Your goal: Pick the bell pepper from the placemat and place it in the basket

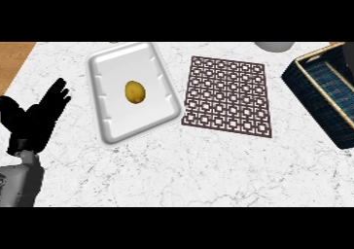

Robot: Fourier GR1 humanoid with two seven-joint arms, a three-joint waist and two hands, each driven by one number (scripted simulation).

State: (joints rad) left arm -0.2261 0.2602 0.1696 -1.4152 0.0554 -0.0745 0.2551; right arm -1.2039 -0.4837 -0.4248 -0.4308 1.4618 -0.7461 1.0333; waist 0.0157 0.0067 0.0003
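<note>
The brown lattice placemat (226, 96) lies flat in the middle of the white marble counter, and nothing rests on it. No bell pepper shows anywhere in the head view. The dark blue woven basket (309, 90) with a tan rim stands at the right edge, partly cut off. A dark grey shape (352, 56) crosses the basket's far corner at the view's edge; I cannot tell what it is. My left hand (29, 116) rests open at the left edge, fingers pointing up. I cannot tell whether any of my right hand shows.
A white tray (112, 116) lies left of the placemat with a yellow-brown potato (135, 91) on it. A pale round object (273, 46) peeks in at the top. Wood surface (9, 61) borders the counter's top left.
</note>
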